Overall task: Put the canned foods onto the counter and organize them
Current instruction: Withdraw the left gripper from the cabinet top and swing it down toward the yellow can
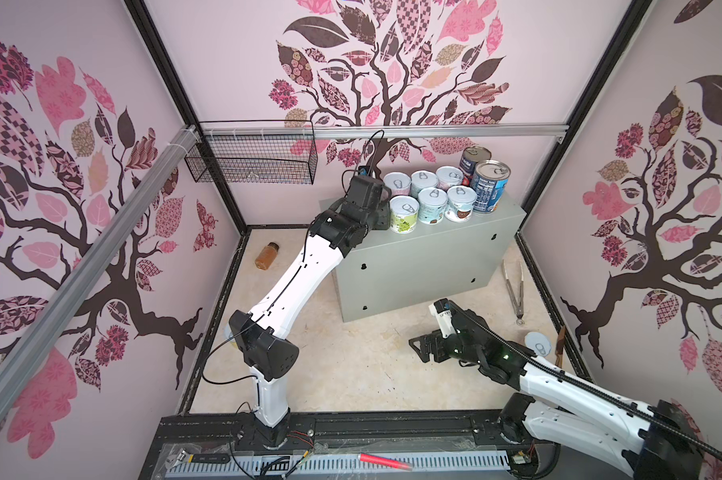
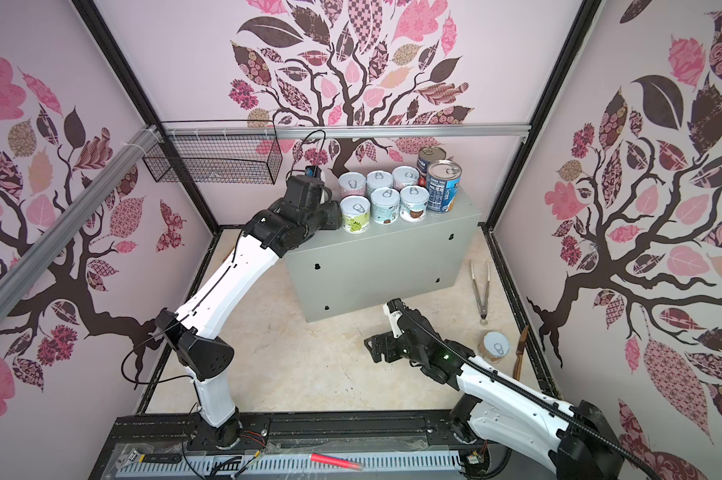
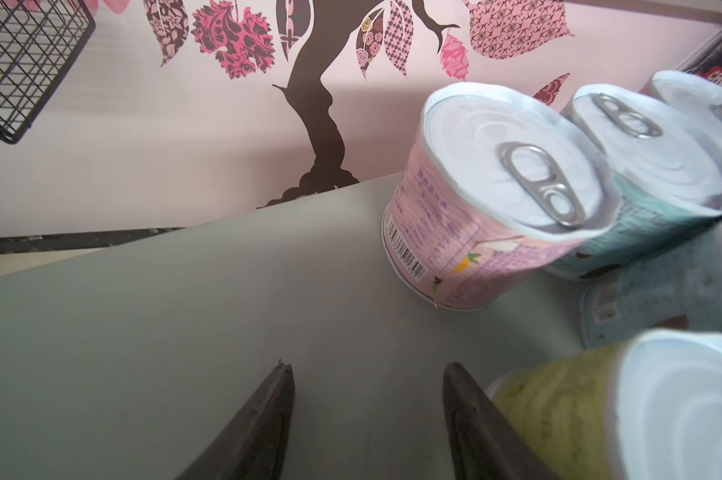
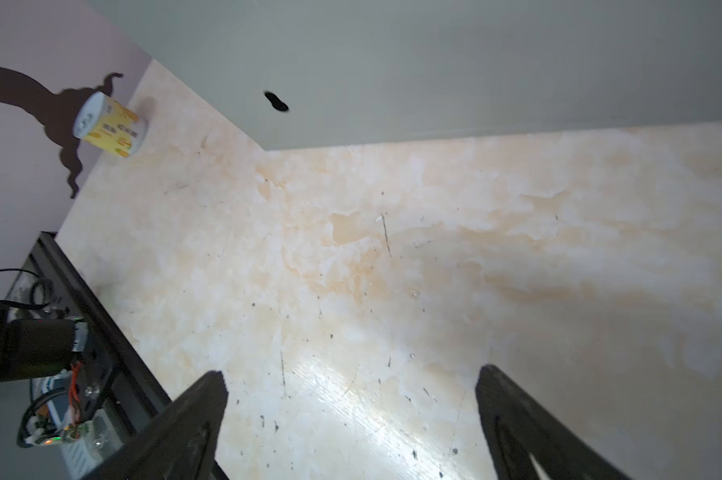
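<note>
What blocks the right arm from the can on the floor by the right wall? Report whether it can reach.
Probably yes, after turning round. The right gripper is open and empty but points away from the can, which stands close beside its forearm. Nothing lies between them.

Three pale pink walls close the space: the back wall [image 1: 234, 62], the left wall [image 1: 39, 187] and the right wall [image 1: 641, 208] each carry a dark-brown tree print with patterned pink and brown leaves. Black posts [image 1: 160, 62] stand in the far corners. A silver rail [image 1: 434, 132] crosses the back wall, and a black wire basket [image 1: 251, 160] hangs from it. The floor [image 1: 351, 374] is cream, marbled and speckled with dark scuffs, with a bright glare patch [image 4: 342, 386] in the right wrist view.
</note>
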Robot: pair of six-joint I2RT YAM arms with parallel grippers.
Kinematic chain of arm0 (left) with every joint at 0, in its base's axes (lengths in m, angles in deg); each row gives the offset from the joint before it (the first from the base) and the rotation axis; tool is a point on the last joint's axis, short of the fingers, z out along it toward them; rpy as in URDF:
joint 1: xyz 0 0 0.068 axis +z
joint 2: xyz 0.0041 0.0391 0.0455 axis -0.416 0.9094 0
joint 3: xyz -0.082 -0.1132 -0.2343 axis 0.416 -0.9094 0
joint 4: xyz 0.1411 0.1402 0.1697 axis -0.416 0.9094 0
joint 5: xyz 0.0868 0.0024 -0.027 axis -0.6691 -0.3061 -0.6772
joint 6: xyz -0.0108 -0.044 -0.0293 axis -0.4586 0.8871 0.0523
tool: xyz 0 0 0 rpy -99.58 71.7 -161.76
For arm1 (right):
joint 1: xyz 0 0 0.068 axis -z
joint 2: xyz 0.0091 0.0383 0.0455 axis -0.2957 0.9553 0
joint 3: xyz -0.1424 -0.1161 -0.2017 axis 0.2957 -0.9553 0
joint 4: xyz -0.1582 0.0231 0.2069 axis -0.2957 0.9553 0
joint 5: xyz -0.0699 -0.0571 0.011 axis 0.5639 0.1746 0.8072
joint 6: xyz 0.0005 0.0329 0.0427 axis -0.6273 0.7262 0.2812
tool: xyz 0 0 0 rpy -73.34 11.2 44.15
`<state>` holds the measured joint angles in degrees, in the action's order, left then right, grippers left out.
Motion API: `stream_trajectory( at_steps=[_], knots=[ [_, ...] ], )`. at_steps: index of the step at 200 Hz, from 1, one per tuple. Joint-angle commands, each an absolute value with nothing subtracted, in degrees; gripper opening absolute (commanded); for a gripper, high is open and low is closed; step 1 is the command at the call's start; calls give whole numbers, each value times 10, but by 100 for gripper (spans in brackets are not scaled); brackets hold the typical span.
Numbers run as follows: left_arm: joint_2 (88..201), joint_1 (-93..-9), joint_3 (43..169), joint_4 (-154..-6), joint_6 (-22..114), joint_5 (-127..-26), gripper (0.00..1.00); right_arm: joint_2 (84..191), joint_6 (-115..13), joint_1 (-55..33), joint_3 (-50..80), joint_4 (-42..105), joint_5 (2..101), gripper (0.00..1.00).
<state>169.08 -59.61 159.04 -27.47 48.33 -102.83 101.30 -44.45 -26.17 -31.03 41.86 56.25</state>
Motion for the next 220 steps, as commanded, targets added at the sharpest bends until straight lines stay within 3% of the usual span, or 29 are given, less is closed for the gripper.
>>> stream_trajectory(
  at_steps=[1, 63, 93, 133, 192, 220],
  knots=[
    [1635, -596, 1579, -244, 457, -1004, 67, 992, -456, -264, -261, 450, 580, 94],
    [1509, -590, 1460, -249, 430, -998, 74, 1031, -450, -264, -133, 516, 641, 78],
    [1435, -590, 1343, -271, 434, -977, 80, 1061, -441, -244, -93, 566, 662, 91],
    [1333, -589, 1192, -280, 430, -950, 92, 1048, -418, -172, -89, 624, 660, 100],
    [1213, -588, 1080, -270, 449, -969, 98, 1053, -376, -162, -113, 660, 716, 100],
    [1150, -574, 1023, -291, 514, -1034, 98, 1056, -362, -162, -134, 641, 699, 100]
  ],
)
